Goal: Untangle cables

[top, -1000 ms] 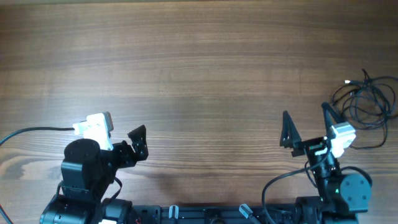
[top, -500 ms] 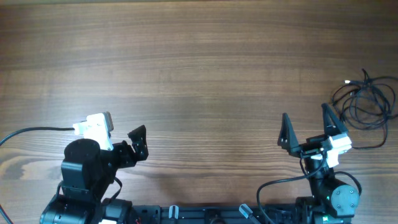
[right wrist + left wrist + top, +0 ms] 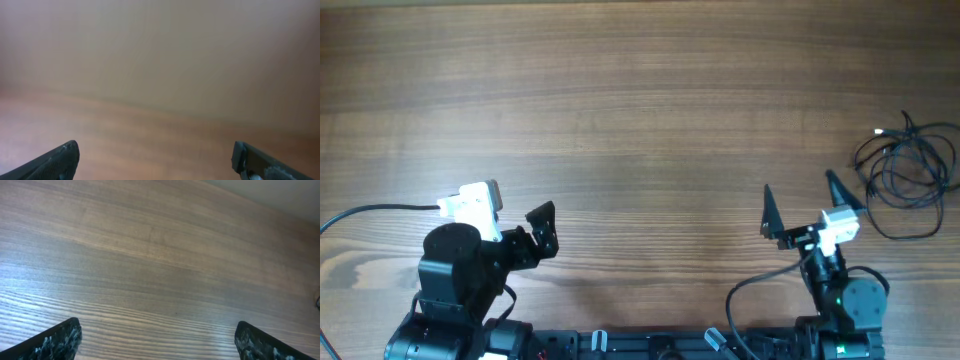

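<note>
Black on brown: thin cables in loose, overlapping loops at the right edge of the tabletop, roughly midway along it, silvery tip poking out at the heap's upper left. Near the front edge, towards the right corner, the right gripper: jaws spread wide, nothing between them, left of the heap and clear of it. Over by the front left corner, the left gripper: gaping too, gripping nothing, only wood grain beneath.
</note>
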You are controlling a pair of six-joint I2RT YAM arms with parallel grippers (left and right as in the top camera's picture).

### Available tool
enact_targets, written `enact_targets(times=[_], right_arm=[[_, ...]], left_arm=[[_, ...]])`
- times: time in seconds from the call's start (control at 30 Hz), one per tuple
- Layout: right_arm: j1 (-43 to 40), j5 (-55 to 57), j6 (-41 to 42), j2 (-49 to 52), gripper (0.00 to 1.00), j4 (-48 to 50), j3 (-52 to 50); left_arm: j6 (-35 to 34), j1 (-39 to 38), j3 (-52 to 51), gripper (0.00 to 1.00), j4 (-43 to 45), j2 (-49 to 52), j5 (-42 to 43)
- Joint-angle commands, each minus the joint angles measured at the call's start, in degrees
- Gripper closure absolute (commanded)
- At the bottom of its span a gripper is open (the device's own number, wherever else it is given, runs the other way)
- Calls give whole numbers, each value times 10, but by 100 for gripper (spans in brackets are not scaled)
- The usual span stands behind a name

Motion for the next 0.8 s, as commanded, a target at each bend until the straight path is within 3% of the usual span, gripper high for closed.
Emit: enact_targets(times=[0.0,0.1,0.77], right_arm=[[-2,7,-16,-9,0,-36,-1],[-2,5,-14,-9,0,-70,-1],[-2,7,-3,-9,0,-59,-1]], left_arm=[[-5,-3,-5,0,1,-3,-8],[-5,-3,-5,0,1,-3,-8],[-5,-3,-5,0,1,-3,-8]])
